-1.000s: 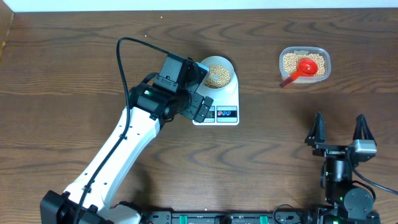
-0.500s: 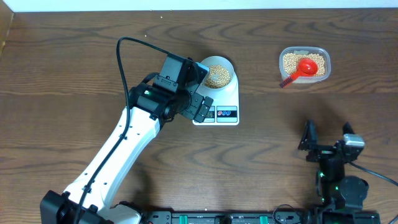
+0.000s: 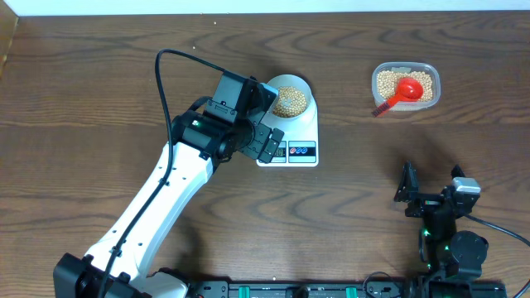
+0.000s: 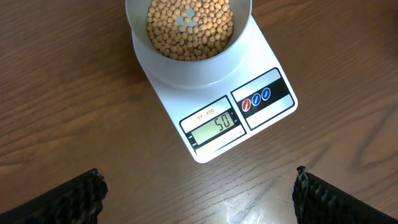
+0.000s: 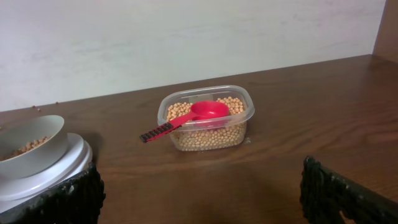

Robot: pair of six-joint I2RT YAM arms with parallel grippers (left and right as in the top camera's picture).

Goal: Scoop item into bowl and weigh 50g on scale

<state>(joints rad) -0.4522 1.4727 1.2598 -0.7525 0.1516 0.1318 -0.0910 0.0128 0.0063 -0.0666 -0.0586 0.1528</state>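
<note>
Overhead: the left gripper (image 3: 267, 120) hangs over the scale (image 3: 300, 136), jaws wide apart and holding nothing. The bowl (image 3: 300, 83) sits on the scale with a mound of beans (image 3: 290, 101) inside. The right gripper (image 3: 431, 189) is parked near the front edge of the table (image 3: 99, 83), well apart from everything, also spread wide and empty. The red scoop (image 3: 407, 89) lies in the tub (image 3: 377, 74) of spare beans, far right.

Left wrist: the display (image 4: 217, 127) reads 50, beside three small buttons (image 4: 256, 99). The beans (image 4: 186, 25) cover most of the floor of the bowl (image 4: 186, 68), which rests squarely on the scale (image 4: 186, 102). The left gripper (image 4: 199, 199) shows only two dark fingertips at the lower corners, nothing between them. The weighing looks done; little seems left but to draw the arm clear without nudging the scale.

Right wrist: the tub (image 5: 208, 134) stands mid-table with the scoop (image 5: 199, 112) resting across its beans, handle over the rim. The bowl (image 5: 31, 146) and scale (image 5: 62, 168) sit at far left. The right gripper (image 5: 199, 199) frames the view, empty. The table is dark brown wood grain, bare apart from these items; a pale plain wall (image 5: 186, 37) runs behind it.
</note>
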